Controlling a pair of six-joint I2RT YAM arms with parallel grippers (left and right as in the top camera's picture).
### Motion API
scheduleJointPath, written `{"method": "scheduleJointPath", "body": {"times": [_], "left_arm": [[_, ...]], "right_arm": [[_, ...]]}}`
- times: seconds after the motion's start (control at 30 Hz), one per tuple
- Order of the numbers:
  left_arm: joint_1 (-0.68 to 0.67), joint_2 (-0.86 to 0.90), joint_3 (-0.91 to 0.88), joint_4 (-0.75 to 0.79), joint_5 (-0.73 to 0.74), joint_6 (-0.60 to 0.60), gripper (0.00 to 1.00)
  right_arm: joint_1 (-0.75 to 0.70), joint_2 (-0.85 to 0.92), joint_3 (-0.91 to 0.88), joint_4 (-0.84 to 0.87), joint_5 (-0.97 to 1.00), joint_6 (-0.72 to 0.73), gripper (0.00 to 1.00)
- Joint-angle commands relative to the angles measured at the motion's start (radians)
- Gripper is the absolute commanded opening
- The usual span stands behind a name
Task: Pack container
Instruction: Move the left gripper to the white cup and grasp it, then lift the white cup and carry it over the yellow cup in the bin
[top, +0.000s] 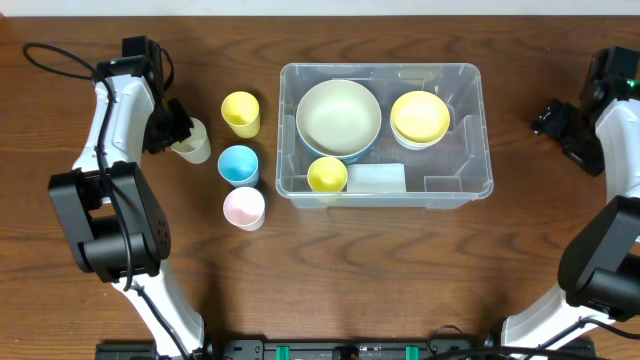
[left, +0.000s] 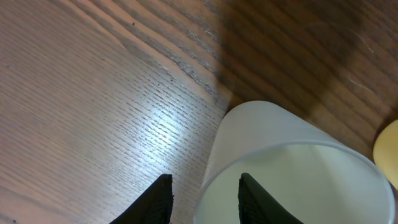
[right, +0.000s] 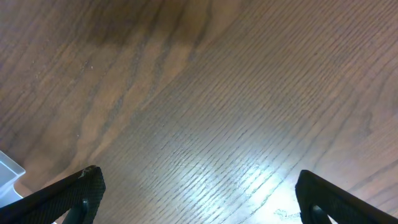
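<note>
The clear container (top: 484, 120) stands mid-table and holds a cream bowl (top: 338, 117), stacked yellow bowls (top: 420, 117), a small yellow cup (top: 327, 174) and a white label (top: 380, 178). My left gripper (top: 180, 130) is at a cream cup (top: 195, 145) left of the container. In the left wrist view its fingers (left: 202, 186) straddle the rim of the cup (left: 292, 168), one inside and one outside, with gaps on both sides. My right gripper (top: 552, 118) is wide open and empty (right: 199, 186) over bare table right of the container.
A yellow cup (top: 240, 112), a blue cup (top: 238, 164) and a pink cup (top: 243, 207) stand between the cream cup and the container. The yellow cup's edge shows in the left wrist view (left: 388, 146). A container corner shows in the right wrist view (right: 9, 171).
</note>
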Motion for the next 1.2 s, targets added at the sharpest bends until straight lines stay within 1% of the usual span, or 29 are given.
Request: {"method": "scheduleJointPath", "body": {"times": [0.0,0.3,0.63,0.67,0.73,0.9,0.97,1.0,1.07,1.17], "left_arm": [[0.003,0.028,-0.003,-0.001,0.010,0.002,0.36],[0.003,0.085,-0.003,-0.003,0.011,0.002,0.36],[0.003,0.084,-0.003,-0.003,0.011,0.002,0.34],[0.003,0.084,-0.003,-0.003,0.011,0.002,0.33],[0.003,0.082,-0.001,-0.006,0.011,0.002,0.23],[0.003,0.066,0.000,-0.006,0.011,0.002,0.22],[0.003,0.056,0.001,-0.006,0.011,0.002,0.19],[0.003,0.051,0.001,-0.006,0.011,0.002,0.13],[0.003,0.043,0.001,-0.006,0.011,0.002,0.08],[0.003,0.032,0.001,-0.007,0.011,0.002,0.06]], "right_arm": [[0.000,0.007,-0.005,0.002,0.004,0.018,0.99],[0.000,0.007,-0.005,0.002,0.004,0.018,0.99],[0.000,0.007,-0.005,0.002,0.004,0.018,0.99],[0.000,0.007,-0.005,0.002,0.004,0.018,0.99],[0.000,0.007,-0.005,0.002,0.004,0.018,0.99],[0.000,0.007,-0.005,0.002,0.004,0.018,0.99],[0.000,0.007,-0.005,0.002,0.004,0.018,0.99],[0.000,0.007,-0.005,0.002,0.004,0.018,0.99],[0.000,0.007,-0.005,0.002,0.004,0.018,0.99],[0.000,0.007,-0.005,0.002,0.004,0.018,0.99]]}}
